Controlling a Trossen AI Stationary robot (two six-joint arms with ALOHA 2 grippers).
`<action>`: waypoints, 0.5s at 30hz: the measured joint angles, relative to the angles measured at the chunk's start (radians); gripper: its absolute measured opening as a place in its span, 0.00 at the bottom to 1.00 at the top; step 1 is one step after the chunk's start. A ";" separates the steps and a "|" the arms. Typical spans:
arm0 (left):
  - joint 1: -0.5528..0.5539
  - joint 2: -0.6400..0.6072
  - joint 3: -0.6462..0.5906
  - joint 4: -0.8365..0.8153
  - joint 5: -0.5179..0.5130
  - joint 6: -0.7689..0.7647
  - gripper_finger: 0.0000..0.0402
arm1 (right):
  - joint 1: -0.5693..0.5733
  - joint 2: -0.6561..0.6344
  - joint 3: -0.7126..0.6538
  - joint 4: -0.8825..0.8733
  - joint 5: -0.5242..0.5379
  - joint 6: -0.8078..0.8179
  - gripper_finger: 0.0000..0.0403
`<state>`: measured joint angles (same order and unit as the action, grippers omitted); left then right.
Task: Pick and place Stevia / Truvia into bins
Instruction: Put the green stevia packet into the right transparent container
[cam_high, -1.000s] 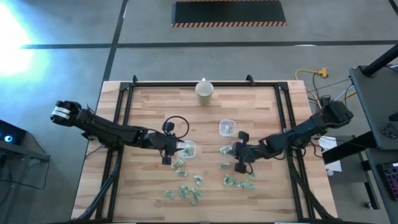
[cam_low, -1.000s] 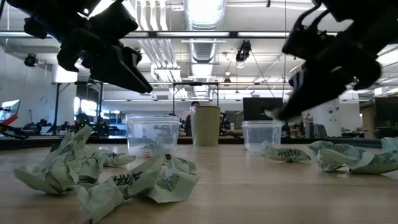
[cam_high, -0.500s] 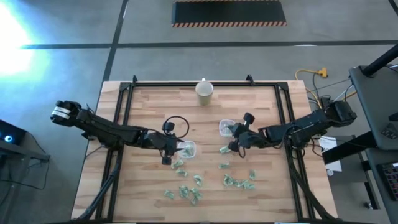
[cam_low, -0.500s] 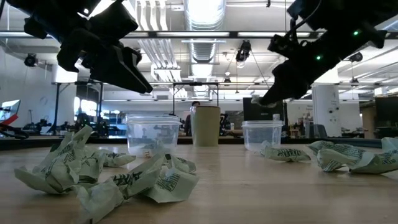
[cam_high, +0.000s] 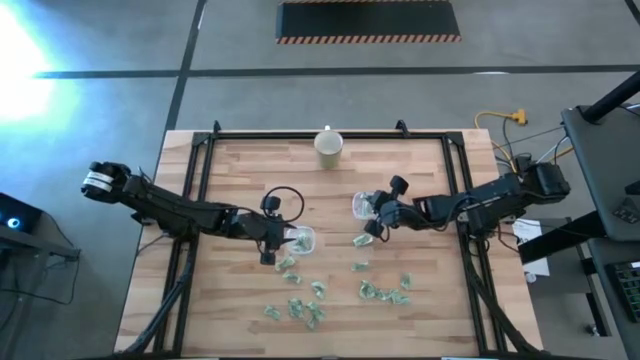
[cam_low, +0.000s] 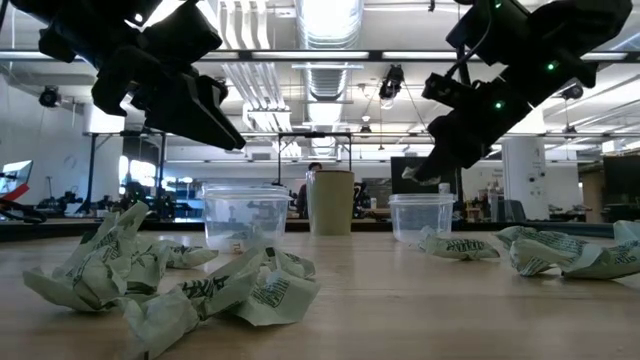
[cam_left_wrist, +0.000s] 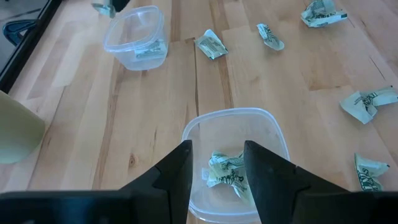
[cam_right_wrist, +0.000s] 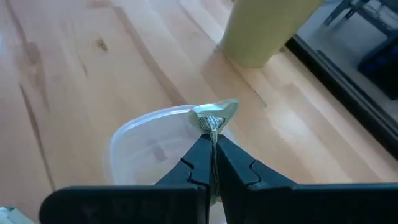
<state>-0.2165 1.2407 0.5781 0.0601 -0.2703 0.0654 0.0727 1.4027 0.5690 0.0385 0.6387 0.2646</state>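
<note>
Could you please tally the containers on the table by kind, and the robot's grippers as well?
Clear bins: 2
Cream cup: 1
Grippers: 2, the left gripper open over a bin, the right gripper shut on a Stevia packet
Total: 5

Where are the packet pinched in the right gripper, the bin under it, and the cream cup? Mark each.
Packet (cam_right_wrist: 214, 116), right wrist view: its crumpled top above the shut fingertips.
Bin (cam_right_wrist: 146, 149), right wrist view: its clear bottom.
Cream cup (cam_high: 329, 146), high view: its rim.
</note>
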 joint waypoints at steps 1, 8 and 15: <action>0.000 0.000 0.000 0.000 0.000 0.000 0.32 | 0.000 0.001 0.000 0.000 -0.010 -0.001 0.02; 0.000 0.000 0.000 0.000 0.000 0.000 0.32 | 0.001 0.000 0.000 0.002 -0.048 -0.014 0.11; 0.000 0.000 0.000 0.000 0.000 -0.001 0.32 | 0.001 0.000 0.000 0.002 -0.048 -0.014 0.25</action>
<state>-0.2163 1.2407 0.5781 0.0603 -0.2702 0.0647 0.0734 1.4029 0.5690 0.0410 0.5907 0.2504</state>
